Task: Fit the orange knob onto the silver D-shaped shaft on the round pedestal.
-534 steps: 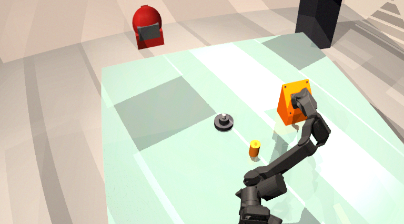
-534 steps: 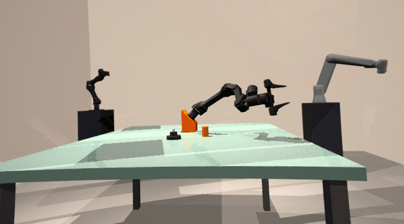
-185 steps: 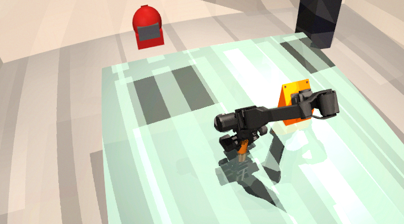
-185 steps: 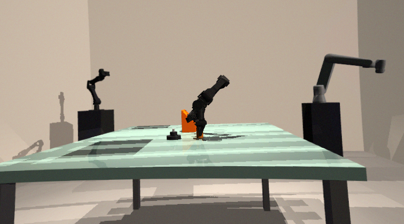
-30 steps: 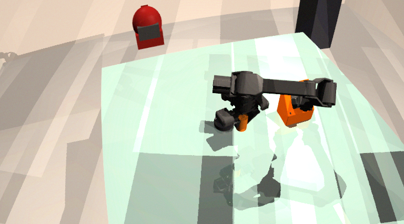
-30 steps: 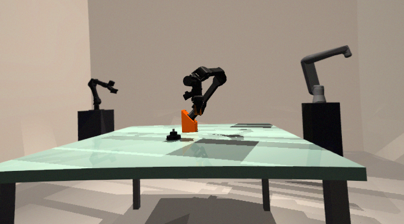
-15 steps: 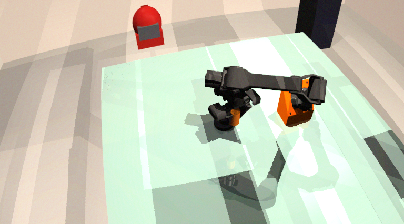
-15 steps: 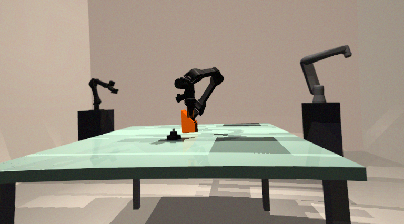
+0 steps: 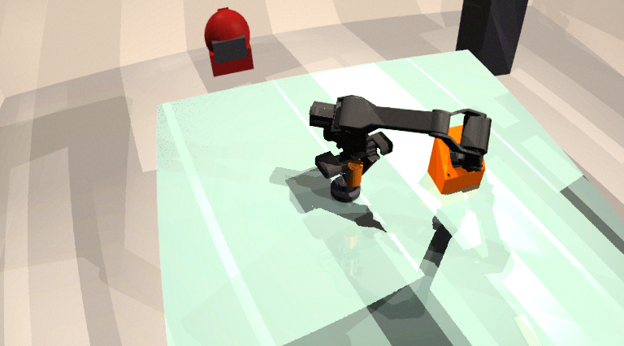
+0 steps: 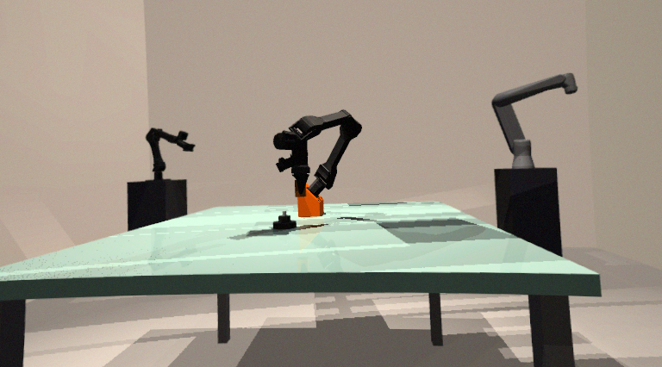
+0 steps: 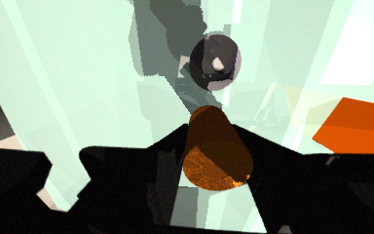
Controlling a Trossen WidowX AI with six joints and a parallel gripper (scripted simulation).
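Note:
The orange knob (image 9: 354, 175) (image 11: 218, 168) is a cylinder held upright between the fingertips. My gripper (image 9: 355, 166) (image 10: 301, 189) (image 11: 208, 128) is shut on it and hangs above the table. The dark round pedestal (image 9: 344, 194) (image 10: 284, 225) (image 11: 199, 65) stands on the table, with the silver shaft (image 10: 284, 214) (image 11: 217, 63) upright at its middle. In the exterior view the knob is higher than the shaft and to its right; in the wrist view the shaft lies beyond the knob, apart from it. The knob's underside and hole are hidden, and I cannot tell which way its flat side faces.
The arm's orange base block (image 9: 460, 181) (image 10: 310, 207) (image 11: 348, 127) stands on the pale green table (image 9: 206, 278) (image 10: 195, 258). A red object (image 9: 227, 32) and a dark pillar (image 9: 494, 15) are beyond the table. Two other arms (image 10: 157, 151) (image 10: 508, 121) stand on dark stands behind it.

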